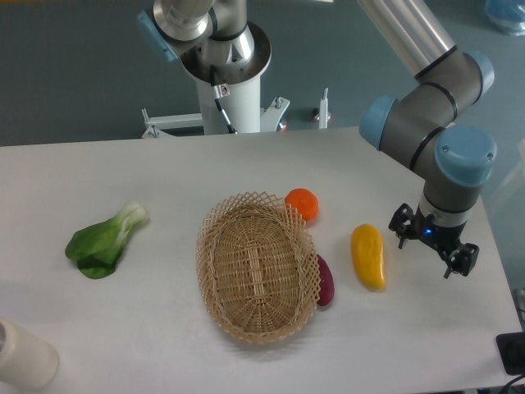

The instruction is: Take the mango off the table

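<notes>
The mango [368,256] is a smooth yellow-orange oval lying on the white table [164,172], right of the wicker basket [257,267]. My gripper [432,247] hangs to the right of the mango, apart from it, low over the table. Its two black fingers [402,222] are spread and hold nothing.
A round orange fruit [303,203] touches the basket's far right rim. A dark purple vegetable [325,281] lies against its right side. A green bok choy [107,240] lies at the left. A white cylinder [23,355] stands at the front left corner. The table's right edge is close to the gripper.
</notes>
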You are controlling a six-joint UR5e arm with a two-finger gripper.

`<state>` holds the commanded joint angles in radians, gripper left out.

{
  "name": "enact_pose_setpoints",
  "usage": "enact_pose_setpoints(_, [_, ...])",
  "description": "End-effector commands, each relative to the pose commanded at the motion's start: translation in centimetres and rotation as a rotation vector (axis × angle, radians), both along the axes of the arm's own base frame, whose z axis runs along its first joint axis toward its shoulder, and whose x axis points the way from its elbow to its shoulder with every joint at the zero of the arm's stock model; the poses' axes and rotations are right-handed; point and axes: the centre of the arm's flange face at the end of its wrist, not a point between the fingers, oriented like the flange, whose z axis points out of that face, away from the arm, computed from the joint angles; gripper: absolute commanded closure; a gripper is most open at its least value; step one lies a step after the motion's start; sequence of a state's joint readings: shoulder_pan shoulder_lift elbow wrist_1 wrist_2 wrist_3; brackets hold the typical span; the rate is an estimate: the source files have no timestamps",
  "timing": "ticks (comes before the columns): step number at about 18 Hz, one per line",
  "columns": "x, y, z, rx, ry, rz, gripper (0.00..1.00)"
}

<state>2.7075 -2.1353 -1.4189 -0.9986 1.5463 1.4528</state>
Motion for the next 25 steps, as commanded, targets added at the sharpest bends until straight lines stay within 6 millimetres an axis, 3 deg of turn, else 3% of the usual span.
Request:
enact_pose_setpoints(8, [0.7, 0.6, -0.4, 0.036, -0.032, 0.120, 0.00])
enact_pose_setpoints(14, [2.2, 1.4, -2.9, 0.031, -0.090, 0.140, 0.00])
enact_pose_setpoints(20, [3.7, 0.6, -4.7, -0.004, -0.130, 0.144, 0.00])
enact_pose_setpoints(25, [4.8, 0.9, -4.9, -0.005, -0.145, 0.204, 0.00])
